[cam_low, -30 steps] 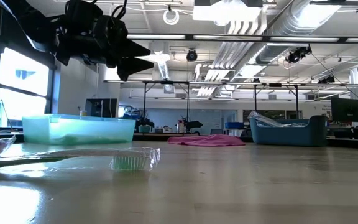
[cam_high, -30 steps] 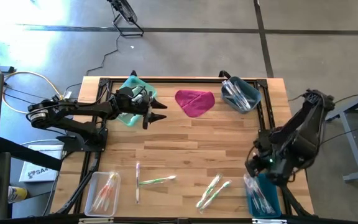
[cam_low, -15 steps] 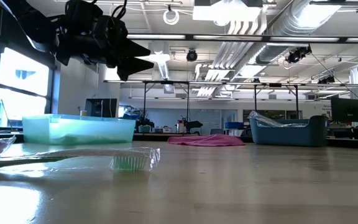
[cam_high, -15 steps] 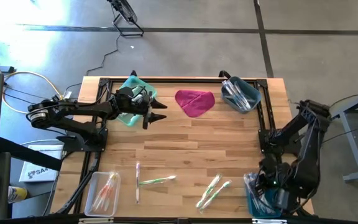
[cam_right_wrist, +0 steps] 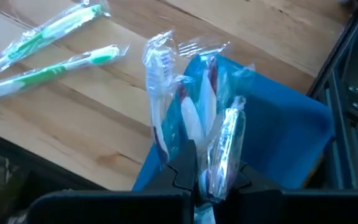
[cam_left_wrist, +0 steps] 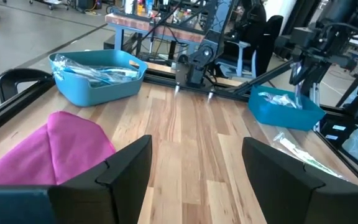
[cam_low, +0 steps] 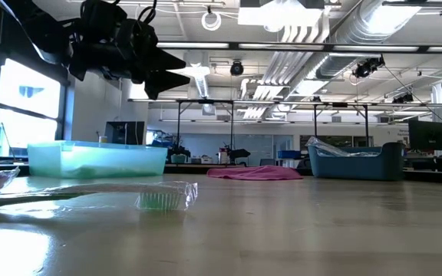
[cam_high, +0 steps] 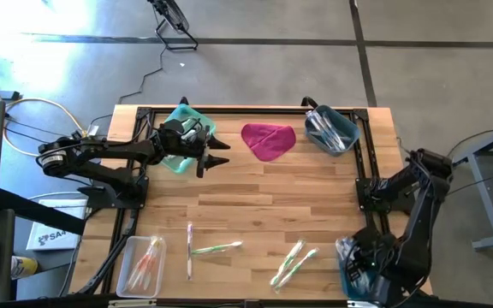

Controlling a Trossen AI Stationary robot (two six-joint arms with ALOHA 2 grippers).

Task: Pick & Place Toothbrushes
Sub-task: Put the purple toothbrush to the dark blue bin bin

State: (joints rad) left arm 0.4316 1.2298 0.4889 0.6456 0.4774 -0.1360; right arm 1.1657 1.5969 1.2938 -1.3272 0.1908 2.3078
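Observation:
Wrapped toothbrushes lie flat on the wood near the front edge: two [cam_high: 215, 248] [cam_high: 189, 251] left of the middle and a green pair [cam_high: 294, 262] to their right. My right gripper [cam_high: 359, 267] hangs over the blue bin [cam_high: 349, 278] at the near right, shut on a wrapped toothbrush [cam_right_wrist: 194, 127]. That bin holds more toothbrushes [cam_right_wrist: 161, 87]. My left gripper [cam_high: 218, 161] hovers open and level beside the teal tray [cam_high: 181, 120] at the far left, with nothing between its fingers [cam_left_wrist: 129, 163]. My right gripper pinches one end of a wrapped toothbrush [cam_right_wrist: 199, 163] between its two fingers, which point down from above. The toothbrush reaches from the fingertips down among the others in the blue bin. I cannot tell whether it rests on them.
A magenta cloth [cam_high: 268, 139] lies at the far middle. A second blue bin [cam_high: 332, 130] full of wrapped toothbrushes stands at the far right. A clear tray [cam_high: 141, 263] with a few toothbrushes sits at the near left. Black rails [cam_high: 365, 162] frame the table.
My right gripper has travelled toward the table's near edge and downward. It was beside the near-right blue bin and now stands over it, tipped steeper downward and still shut. The toothbrushes on the table have not moved.

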